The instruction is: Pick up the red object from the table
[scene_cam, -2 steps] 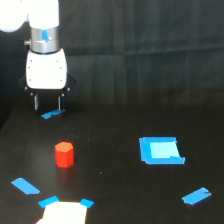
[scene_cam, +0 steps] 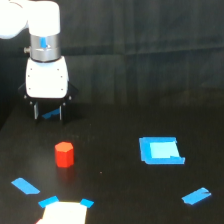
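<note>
The red object (scene_cam: pixel 64 154) is a small red-orange hexagonal block standing upright on the black table (scene_cam: pixel 115 190), left of centre in the exterior view. My gripper (scene_cam: pixel 48 113) hangs from the white arm above and behind the block, a little to the exterior view's left of it, and does not touch it. Its two dark fingers (scene_cam: pixel 36 111) point down with an empty gap between them, so it is open and holds nothing.
A blue square piece (scene_cam: pixel 161 150) lies on the exterior view's right of the block. Blue tape strips lie at the front left (scene_cam: pixel 25 186), the front right (scene_cam: pixel 196 196) and under the gripper (scene_cam: pixel 50 115). A pale patch with tape corners (scene_cam: pixel 64 212) sits at the front edge.
The arm has shifted slightly down and nearer the camera. The gripper stays open and the red block has not moved.
</note>
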{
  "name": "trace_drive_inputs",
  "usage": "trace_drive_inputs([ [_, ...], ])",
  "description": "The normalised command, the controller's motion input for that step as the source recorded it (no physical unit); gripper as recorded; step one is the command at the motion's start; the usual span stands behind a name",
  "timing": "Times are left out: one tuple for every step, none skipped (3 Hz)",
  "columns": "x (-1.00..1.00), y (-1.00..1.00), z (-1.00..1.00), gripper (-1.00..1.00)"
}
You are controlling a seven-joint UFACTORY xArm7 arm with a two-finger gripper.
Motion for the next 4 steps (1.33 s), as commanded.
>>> trace_drive_inputs([
  [0.28, -0.61, -0.78, 0.17],
  [0.23, -0.92, -1.00, 0.53],
  [-1.00, -0.47, 0.27, 0.00],
  [0.20, -0.45, -0.78, -0.06],
])
